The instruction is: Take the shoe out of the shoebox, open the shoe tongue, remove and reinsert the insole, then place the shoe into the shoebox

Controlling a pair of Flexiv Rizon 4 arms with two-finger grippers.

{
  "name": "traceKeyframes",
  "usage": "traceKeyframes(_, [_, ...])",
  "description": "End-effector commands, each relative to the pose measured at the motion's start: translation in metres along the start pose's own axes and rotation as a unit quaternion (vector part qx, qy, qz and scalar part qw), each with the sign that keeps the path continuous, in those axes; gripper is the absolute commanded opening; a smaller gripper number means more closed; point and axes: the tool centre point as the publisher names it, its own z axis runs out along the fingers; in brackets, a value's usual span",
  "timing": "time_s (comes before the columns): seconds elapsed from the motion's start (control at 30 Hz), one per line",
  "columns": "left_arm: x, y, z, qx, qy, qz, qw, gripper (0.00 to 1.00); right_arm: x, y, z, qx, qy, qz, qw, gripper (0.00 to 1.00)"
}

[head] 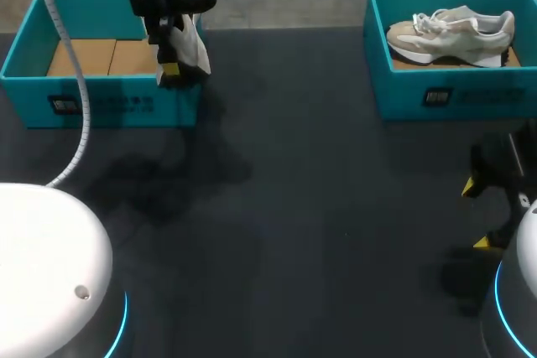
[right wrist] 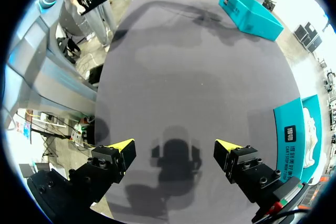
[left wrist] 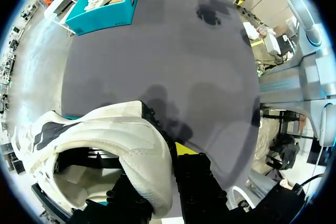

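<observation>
Hanging from the left gripper (head: 170, 67) — fingers clamped on its padded rim — the white shoe (head: 191, 46) sits over the right end of the left shoebox (head: 101, 102), at the table's 11 o'clock. Its long axis is steeply tilted, and a dark patch marks its side. The right gripper (right wrist: 175, 146) waits at 4 o'clock — fingers apart.

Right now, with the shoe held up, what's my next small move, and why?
Probably swing the left hand out over the table: it grips the shoe above a corner of the shoebox, and the right hand rests open, free to help.
</observation>
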Motion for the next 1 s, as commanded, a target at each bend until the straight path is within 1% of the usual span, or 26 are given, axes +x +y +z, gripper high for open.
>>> traceKeyframes(0.03, [-0.024, 0.006, -0.01, -0.008, -0.014, 0.008, 1.0, 0.0, 0.001, 0.0, 0.0, 0.001, -0.001, 0.0, 1.0, 1.0])
traceKeyframes(0.1, [-0.043, 0.012, -0.014, -0.006, -0.013, 0.003, 1.0, 0.0, 0.001, 0.0, 0.0, 0.001, -0.001, 0.0, 1.0, 1.0])
traceKeyframes(0.17, [-0.059, 0.019, -0.015, -0.019, -0.022, -0.002, 1.0, 0.0, 0.001, 0.0, 0.0, 0.001, -0.001, 0.0, 1.0, 1.0])
traceKeyframes(0.2, [-0.065, 0.022, -0.016, -0.011, -0.011, 0.008, 1.0, 0.0, 0.001, 0.0, 0.0, 0.001, -0.001, 0.0, 1.0, 1.0])
traceKeyframes(0.27, [-0.077, 0.029, -0.015, -0.019, -0.02, 0.003, 1.0, 0.0, 0.001, 0.0, 0.0, 0.001, -0.001, 0.0, 1.0, 1.0])
traceKeyframes(0.3, [-0.083, 0.032, -0.015, -0.014, -0.009, 0.005, 1.0, 0.0, 0.001, 0.0, 0.0, 0.001, -0.001, 0.0, 1.0, 1.0])
traceKeyframes(0.37, [-0.093, 0.039, -0.015, -0.022, -0.012, -0.002, 1.0, 0.0, 0.001, 0.0, 0.0, 0.001, -0.001, 0.0, 1.0, 1.0])
traceKeyframes(0.4, [-0.098, 0.042, -0.016, -0.019, -0.006, -0.001, 1.0, 0.0, 0.001, 0.0, 0.0, 0.001, -0.001, 0.0, 1.0, 1.0])
traceKeyframes(0.6, [-0.12, 0.058, -0.025, -0.026, -0.011, -0.005, 1.0, 0.0, 0.001, 0.0, 0.0, 0.001, -0.001, 0.0, 1.0, 1.0])
traceKeyframes(0.7, [-0.136, 0.067, -0.027, -0.023, -0.005, -0.002, 1.0, 0.0, 0.001, 0.0, 0.0, 0.001, -0.001, 0.0, 1.0, 1.0])
traceKeyframes(0.77, [-0.145, 0.072, -0.027, -0.018, 0.0, 0.003, 1.0, 0.0, 0.001, 0.0, 0.0, 0.001, -0.001, 0.0, 1.0, 1.0])
traceKeyframes(0.83, [-0.154, 0.077, -0.03, -0.004, 0.011, 0.002, 1.0, 0.0, 0.001, 0.0, 0.0, 0.001, -0.001, 0.0, 1.0, 1.0])
traceKeyframes(0.9, [-0.16, 0.08, -0.032, -0.009, 0.007, -0.001, 1.0, 0.0, 0.001, 0.0, 0.0, 0.001, -0.001, 0.0, 1.0, 1.0])
traceKeyframes(0.93, [-0.165, 0.083, -0.035, 0.001, 0.013, -0.002, 1.0, 0.0, 0.001, 0.0, 0.0, 0.001, -0.001, 0.0, 1.0, 1.0])
traceKeyframes(1.0, [-0.169, 0.086, -0.038, -0.007, 0.003, -0.003, 1.0, 0.0, 0.001, 0.0, 0.0, 0.001, -0.001, 0.0, 1.0, 1.0])
